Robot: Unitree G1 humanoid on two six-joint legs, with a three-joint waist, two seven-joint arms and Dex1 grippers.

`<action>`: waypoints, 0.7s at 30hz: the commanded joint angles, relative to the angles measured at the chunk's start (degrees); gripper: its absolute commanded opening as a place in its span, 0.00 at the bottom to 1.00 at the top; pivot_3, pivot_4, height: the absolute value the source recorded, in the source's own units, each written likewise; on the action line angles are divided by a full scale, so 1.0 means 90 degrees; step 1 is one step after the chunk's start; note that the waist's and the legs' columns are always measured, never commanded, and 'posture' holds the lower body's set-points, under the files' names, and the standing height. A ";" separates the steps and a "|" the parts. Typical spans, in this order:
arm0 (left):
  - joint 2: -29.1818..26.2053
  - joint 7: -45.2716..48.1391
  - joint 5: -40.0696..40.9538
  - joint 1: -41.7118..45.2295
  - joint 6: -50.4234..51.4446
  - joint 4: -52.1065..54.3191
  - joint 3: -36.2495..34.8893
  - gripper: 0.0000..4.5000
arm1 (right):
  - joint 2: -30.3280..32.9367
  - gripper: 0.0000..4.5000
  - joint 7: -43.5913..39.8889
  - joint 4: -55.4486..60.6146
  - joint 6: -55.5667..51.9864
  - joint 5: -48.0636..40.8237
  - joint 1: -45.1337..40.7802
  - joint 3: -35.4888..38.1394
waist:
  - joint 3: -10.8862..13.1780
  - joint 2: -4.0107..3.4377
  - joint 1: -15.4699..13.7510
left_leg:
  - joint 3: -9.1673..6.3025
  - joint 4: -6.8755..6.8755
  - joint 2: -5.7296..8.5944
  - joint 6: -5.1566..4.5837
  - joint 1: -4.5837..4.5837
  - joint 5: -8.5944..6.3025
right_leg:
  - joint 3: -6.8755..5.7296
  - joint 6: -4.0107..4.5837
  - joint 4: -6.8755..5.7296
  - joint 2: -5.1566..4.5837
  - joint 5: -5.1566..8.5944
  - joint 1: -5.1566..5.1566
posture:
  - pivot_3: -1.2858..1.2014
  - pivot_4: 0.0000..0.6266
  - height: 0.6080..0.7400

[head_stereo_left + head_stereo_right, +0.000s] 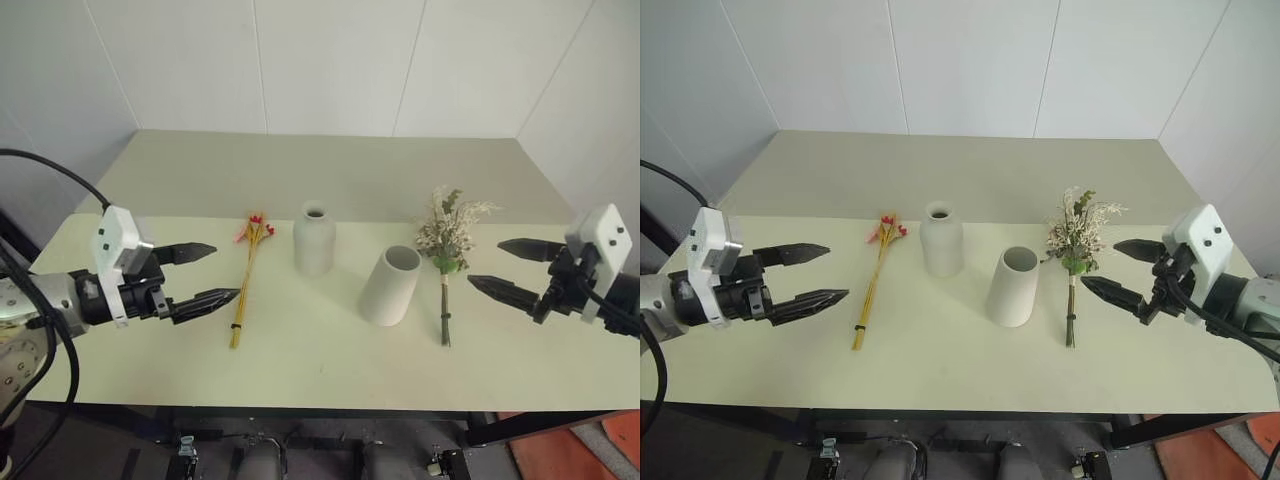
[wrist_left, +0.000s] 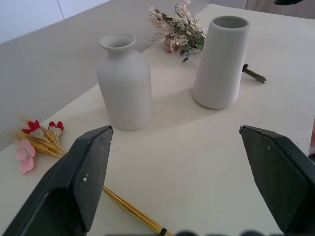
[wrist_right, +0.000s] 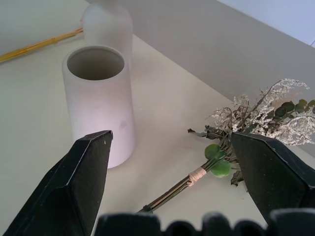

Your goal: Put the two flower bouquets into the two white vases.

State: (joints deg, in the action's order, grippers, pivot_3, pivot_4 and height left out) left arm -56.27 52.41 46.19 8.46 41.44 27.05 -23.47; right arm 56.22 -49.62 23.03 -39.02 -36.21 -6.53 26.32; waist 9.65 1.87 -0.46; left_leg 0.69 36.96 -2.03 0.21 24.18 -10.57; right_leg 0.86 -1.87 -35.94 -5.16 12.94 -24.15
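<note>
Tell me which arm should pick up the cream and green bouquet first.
The right. The right gripper hangs open just beside the cream-and-green bouquet, which lies on the table's right side. The left gripper, also open, sits by the yellow-stemmed bunch, with both vases between.

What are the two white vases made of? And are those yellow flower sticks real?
Bottle-shaped vase and wide-mouthed vase: probably ceramic or plaster, since both look matte, chalky and without shine. Yellow-stemmed bouquet: stiff, straw-like stems that look dried; the flat red and pink blooms may be paper or fabric, hard to say.
</note>
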 commanded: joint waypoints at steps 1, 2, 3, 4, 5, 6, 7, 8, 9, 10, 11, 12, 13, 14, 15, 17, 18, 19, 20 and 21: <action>-0.0066 0.0012 -0.0074 0.0163 -0.0141 -0.0024 -0.0033 0.99 | 0.0099 1.00 -0.0013 0.0081 0.0208 0.0019 -0.0112 0.0294 | 0.0000 0.0000 0.0000 | 0.0000 0.0000 0.0000 0.0000 0.0000 0.0000 | 0.0000 0.0000 0.0000 0.0000 0.0000 0.0000 | 0.52 0.24 1.00; -0.0065 0.0009 -0.0091 0.0177 -0.0135 -0.0036 -0.0029 0.99 | 0.0099 1.00 -0.0017 0.0081 0.0213 0.0025 -0.0107 0.0298 | 0.0000 0.0000 0.0001 | 0.0000 0.0000 0.0000 0.0000 0.0001 0.0000 | 0.0000 0.0000 0.0000 0.0000 0.0000 0.0000 | 0.52 0.24 1.00; -0.0057 -0.0003 -0.0116 0.0185 -0.0132 -0.0034 -0.0009 0.99 | 0.0095 1.00 -0.0021 0.0077 0.0221 0.0030 -0.0102 0.0305 | 0.0000 0.0000 0.0001 | 0.0000 0.0000 0.0000 0.0000 0.0001 0.0000 | 0.0000 0.0000 0.0001 0.0000 0.0000 0.0000 | 0.52 0.24 1.00; -0.0042 -0.0011 -0.0137 0.0181 -0.0128 -0.0016 0.0011 0.99 | 0.0085 1.00 -0.0016 0.0071 0.0220 0.0025 -0.0104 0.0317 | 0.0000 0.0000 0.0002 | 0.0001 0.0000 0.0000 0.0000 0.0001 0.0000 | 0.0000 0.0000 0.0001 0.0000 0.0000 0.0000 | 0.52 0.24 1.00; -0.0038 -0.0050 -0.0161 0.0176 -0.0100 0.0008 0.0036 0.99 | 0.0070 1.00 -0.0003 0.0065 0.0216 0.0010 -0.0119 0.0329 | 0.0000 0.0000 0.0001 | 0.0001 0.0000 0.0000 0.0000 0.0001 0.0000 | 0.0001 0.0000 0.0001 0.0000 0.0000 0.0000 | 0.52 0.24 1.00; -0.0049 -0.0187 -0.0223 0.0202 -0.0004 0.0034 0.0113 0.99 | 0.0055 1.00 0.0006 0.0059 0.0206 -0.0024 -0.0148 0.0343 | 0.0000 0.0000 0.0000 | 0.0001 0.0000 0.0000 0.0000 0.0001 0.0000 | 0.0001 0.0000 0.0001 0.0000 0.0000 0.0000 | 0.52 0.24 1.00; -0.0073 -0.0389 -0.0316 0.0277 0.0144 0.0042 0.0255 0.99 | 0.0045 1.00 0.0017 0.0057 0.0193 -0.0059 -0.0187 0.0345 | 0.0000 0.0000 -0.0002 | 0.0001 0.0000 0.0000 0.0000 0.0001 0.0000 | 0.0001 0.0000 0.0001 0.0000 0.0000 0.0000 | 0.52 0.24 1.00; -0.0101 -0.0656 -0.0405 0.0409 0.0373 0.0033 0.0438 0.99 | 0.0042 1.00 0.0026 0.0058 0.0189 -0.0074 -0.0220 0.0327 | 0.0000 0.0000 -0.0004 | 0.0001 0.0000 0.0000 0.0000 0.0001 0.0000 | 0.0001 -0.0001 0.0000 0.0000 0.0000 0.0000 | 0.52 0.24 1.00; -0.0123 -0.0896 -0.0476 0.0561 0.0613 0.0006 0.0610 0.99 | 0.0042 1.00 0.0034 0.0062 0.0190 -0.0075 -0.0248 0.0299 | 0.0000 0.0000 -0.0005 | 0.0001 0.0001 0.0000 0.0000 0.0000 0.0000 | 0.0001 -0.0001 -0.0002 0.0000 -0.0001 0.0000 | 0.52 0.24 1.00; -0.0132 -0.1044 -0.0515 0.0677 0.0785 -0.0016 0.0719 0.99 | 0.0042 1.00 0.0042 0.0066 0.0186 -0.0069 -0.0270 0.0275 | 0.0000 0.0001 -0.0009 | 0.0001 0.0002 0.0001 0.0000 -0.0001 0.0000 | 0.0002 -0.0002 -0.0004 0.0000 -0.0001 0.0002 | 0.52 0.24 1.00; -0.0112 -0.1420 -0.0535 0.1030 0.1310 -0.0104 0.0954 0.99 | 0.0039 1.00 0.0042 0.0077 0.0184 -0.0061 -0.0291 0.0244 | 0.0001 0.0001 -0.0018 | 0.0001 0.0002 0.0001 0.0000 -0.0002 0.0000 | 0.0002 -0.0003 -0.0005 0.0000 -0.0002 0.0003 | 0.52 0.24 1.00; -0.0061 -0.1766 -0.0581 0.1428 0.1830 -0.0229 0.1211 0.99 | 0.0038 1.00 0.0039 0.0087 0.0181 -0.0057 -0.0313 0.0221 | 0.0002 0.0003 -0.0040 | 0.0000 0.0002 0.0001 0.0000 -0.0004 0.0000 | 0.0001 -0.0003 -0.0005 0.0001 -0.0002 0.0005 | 0.52 0.24 1.00; 0.0017 -0.2095 -0.0646 0.1872 0.2392 -0.0365 0.1500 0.99 | 0.0043 1.00 0.0026 0.0092 0.0186 -0.0056 -0.0332 0.0211 | 0.0003 0.0005 -0.0046 | -0.0002 0.0003 0.0002 0.0000 -0.0003 0.0000 | -0.0002 -0.0021 -0.0007 0.0001 -0.0011 0.0008 | 0.52 0.24 1.00; 0.0110 -0.2346 -0.0682 0.2238 0.2845 -0.0488 0.1715 0.99 | 0.0049 1.00 0.0014 0.0093 0.0190 -0.0057 -0.0353 0.0206 | 0.0003 0.0006 -0.0051 | -0.0003 0.0003 0.0003 0.0000 0.0000 0.0000 | -0.0003 -0.0045 -0.0006 0.0001 -0.0025 0.0004 | 0.52 0.24 1.00; 0.0246 -0.2568 -0.0753 0.2622 0.3318 -0.0646 0.1935 0.99 | 0.0064 1.00 -0.0004 0.0097 0.0194 -0.0072 -0.0390 0.0210 | 0.0004 0.0007 -0.0047 | -0.0003 0.0004 0.0005 0.0000 0.0000 0.0000 | -0.0003 -0.0049 -0.0006 0.0002 -0.0027 0.0008 | 0.52 0.24 1.00; 0.0661 -0.3041 -0.0943 0.3347 0.4223 -0.1039 0.2306 0.99 | 0.0107 1.00 -0.0076 0.0100 0.0211 -0.0129 -0.0486 0.0231 | 0.0004 0.0007 -0.0024 | -0.0003 0.0005 0.0008 -0.0001 0.0003 0.0001 | 0.0002 -0.0057 -0.0002 0.0001 -0.0030 0.0006 | 0.52 0.24 1.00; 0.0902 -0.3282 -0.1115 0.3676 0.4607 -0.1286 0.2499 0.99 | 0.0134 1.00 -0.0141 0.0098 0.0224 -0.0167 -0.0538 0.0243 | 0.0005 0.0009 -0.0020 | -0.0003 0.0005 0.0012 -0.0001 0.0002 0.0001 | 0.0005 -0.0060 -0.0002 0.0000 -0.0029 0.0009 | 0.52 0.24 1.00; 0.1024 -0.3461 -0.1332 0.3962 0.4893 -0.1505 0.2846 0.99 | 0.0159 1.00 -0.0211 0.0093 0.0235 -0.0204 -0.0592 0.0236 | 0.0005 0.0010 -0.0016 | -0.0004 0.0006 0.0012 -0.0001 0.0005 0.0001 | 0.0006 -0.0062 -0.0001 0.0001 -0.0030 0.0006 | 0.52 0.24 1.00; 0.1233 -0.3645 -0.1511 0.4141 0.5080 -0.1745 0.3001 0.99 | 0.0192 1.00 -0.0300 0.0084 0.0270 -0.0218 -0.0636 0.0220 | 0.0006 0.0010 -0.0009 | -0.0004 0.0007 0.0012 -0.0001 0.0004 0.0001 | 0.0007 -0.0063 -0.0003 0.0002 -0.0030 0.0008 | 0.52 0.24 1.00; 0.1383 -0.3739 -0.1637 0.4252 0.5156 -0.1902 0.3142 0.99 | 0.0220 1.00 -0.0385 0.0068 0.0310 -0.0223 -0.0668 0.0208 | 0.0006 0.0011 0.0010 | -0.0006 0.0007 0.0013 -0.0001 0.0005 0.0001 | 0.0007 -0.0063 -0.0002 0.0003 -0.0030 0.0006 | 0.52 0.24 1.00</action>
State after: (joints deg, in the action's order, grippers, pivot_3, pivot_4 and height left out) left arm -44.37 21.06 34.16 45.19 85.37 11.63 3.34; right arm 56.79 -51.86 22.99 -38.02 -37.37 -11.38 26.31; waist 9.71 1.97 -0.37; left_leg 0.64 37.02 -1.92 0.19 24.23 -10.56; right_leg 0.94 -2.43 -35.96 -5.12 12.67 -24.12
